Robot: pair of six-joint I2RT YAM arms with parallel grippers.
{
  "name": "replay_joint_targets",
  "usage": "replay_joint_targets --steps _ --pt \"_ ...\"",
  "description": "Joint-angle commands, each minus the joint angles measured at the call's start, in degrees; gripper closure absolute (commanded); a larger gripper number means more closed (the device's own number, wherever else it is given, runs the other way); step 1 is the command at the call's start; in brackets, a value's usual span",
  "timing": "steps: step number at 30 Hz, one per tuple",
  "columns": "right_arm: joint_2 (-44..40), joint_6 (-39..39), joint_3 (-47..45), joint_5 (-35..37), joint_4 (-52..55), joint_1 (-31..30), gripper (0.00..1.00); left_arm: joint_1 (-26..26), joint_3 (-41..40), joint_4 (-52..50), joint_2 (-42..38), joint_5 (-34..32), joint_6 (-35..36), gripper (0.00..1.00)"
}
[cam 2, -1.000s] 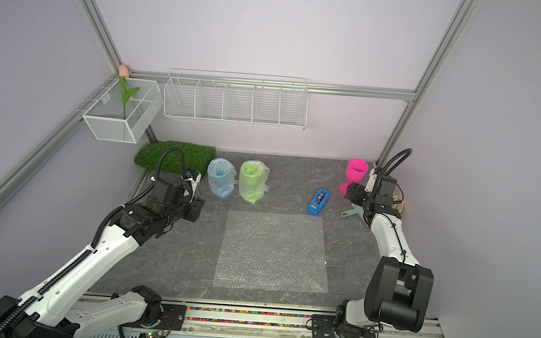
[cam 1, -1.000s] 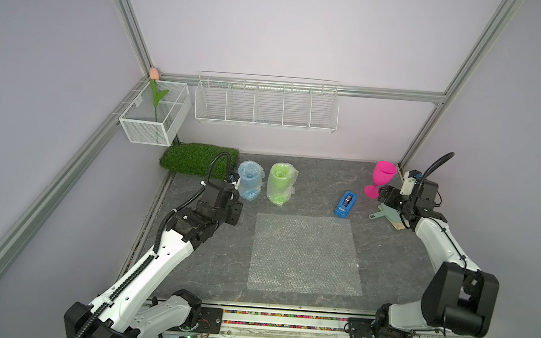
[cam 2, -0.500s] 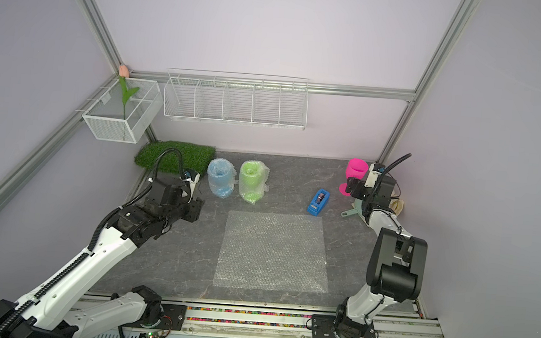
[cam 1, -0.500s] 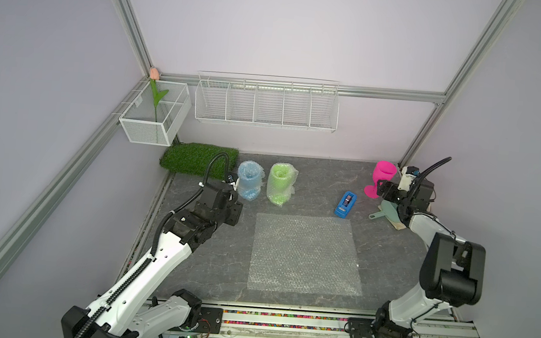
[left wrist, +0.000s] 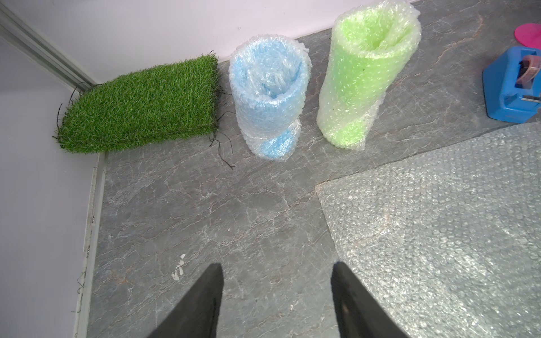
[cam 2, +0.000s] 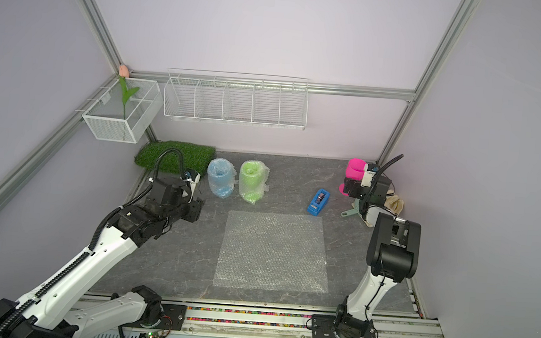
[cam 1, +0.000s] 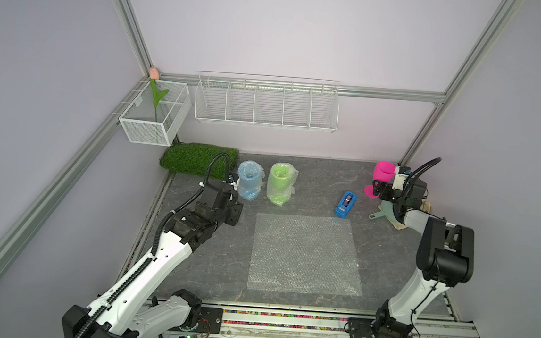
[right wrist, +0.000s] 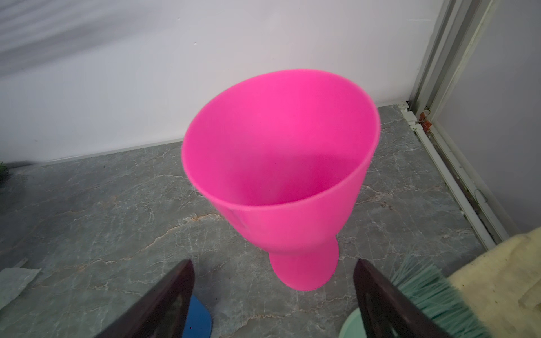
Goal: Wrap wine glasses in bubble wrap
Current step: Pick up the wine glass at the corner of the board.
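Observation:
A hot pink wine glass (cam 1: 383, 173) (cam 2: 355, 170) stands upright and bare at the far right. My right gripper (right wrist: 273, 262) is open just short of its round foot (right wrist: 304, 269), with the bowl (right wrist: 281, 164) ahead of the fingers. The sky blue glass (cam 1: 250, 178) (left wrist: 269, 96) and the lime green glass (cam 1: 281, 183) (left wrist: 363, 79) stand at the back, each rolled in bubble wrap. A flat bubble wrap sheet (cam 1: 305, 253) (cam 2: 272, 250) (left wrist: 439, 222) lies mid-table. My left gripper (left wrist: 276, 264) hangs open and empty over bare table beside that sheet's corner.
A blue tape dispenser (cam 1: 345, 205) (left wrist: 512, 87) sits between the sheet and the pink glass. A teal brush (right wrist: 433, 292) and a beige glove (right wrist: 497, 278) lie beside my right fingers. A green turf mat (cam 1: 200, 158) fills the back left corner. Wire baskets (cam 1: 266, 104) hang on the wall.
My right arm has folded upright and its gripper has moved in closer to the pink glass. The left gripper has opened a little; its arm has hardly moved.

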State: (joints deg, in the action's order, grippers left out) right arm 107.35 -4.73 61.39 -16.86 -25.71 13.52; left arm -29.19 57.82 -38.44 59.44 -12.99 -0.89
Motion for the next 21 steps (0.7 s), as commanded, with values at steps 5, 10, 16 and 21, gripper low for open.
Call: replay_joint_targets --steps 5,10,16,21 --pt "3.1 2.7 5.3 -1.4 -2.5 0.3 0.12 0.3 -0.4 0.4 0.6 0.6 0.7 0.39" --pt "4.9 3.2 8.0 -2.3 -2.4 0.3 0.12 0.3 -0.5 0.5 0.8 1.7 0.7 0.39" --pt "7.0 4.3 10.6 -3.1 -2.5 0.3 0.12 0.3 -0.4 0.4 1.4 1.6 0.9 0.39" --pt "8.3 6.6 10.6 -5.4 -5.3 0.1 0.12 0.3 -0.3 0.5 1.8 1.7 1.0 0.39"
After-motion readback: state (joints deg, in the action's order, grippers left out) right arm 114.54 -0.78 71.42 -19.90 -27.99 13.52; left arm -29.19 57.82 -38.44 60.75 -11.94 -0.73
